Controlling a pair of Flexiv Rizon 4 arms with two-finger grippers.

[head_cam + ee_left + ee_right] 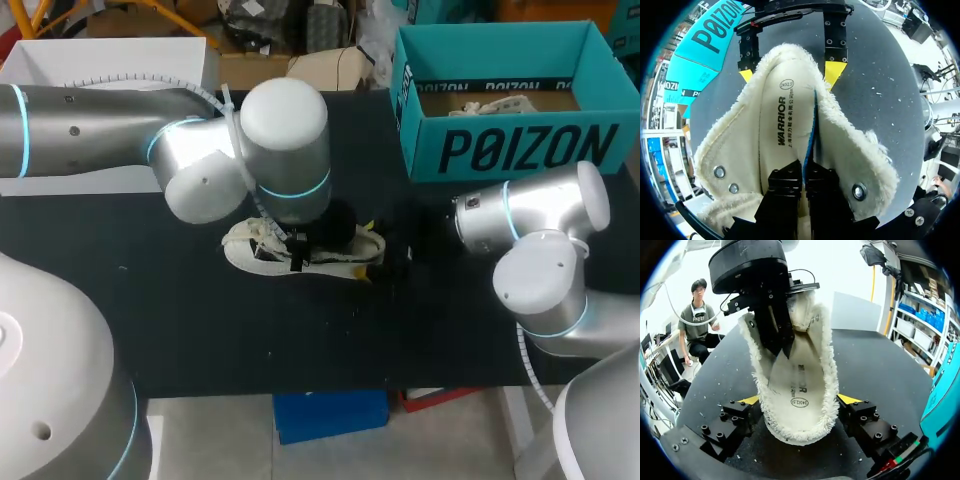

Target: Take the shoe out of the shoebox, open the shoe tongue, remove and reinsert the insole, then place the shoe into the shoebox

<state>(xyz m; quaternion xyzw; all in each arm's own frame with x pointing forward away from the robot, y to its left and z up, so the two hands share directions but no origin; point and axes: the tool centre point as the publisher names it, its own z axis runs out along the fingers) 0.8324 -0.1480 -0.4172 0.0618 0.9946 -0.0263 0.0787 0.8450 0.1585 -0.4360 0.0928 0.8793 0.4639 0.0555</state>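
Shoe (300,255) cream-white, fleecy trim; insole (774,131) cream, black print, blue edge. Shoebox (500,150) teal, black lettering. Table (200,330) black. Arms (90,125) silver.

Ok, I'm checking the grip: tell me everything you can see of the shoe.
The shoe is cream, fleecy-lined, with metal eyelets and loose laces, standing on its sole on the black table, opened wide. The right tool clamps its heel from both sides; the left tool dips inside, shut on the insole's raised edge.
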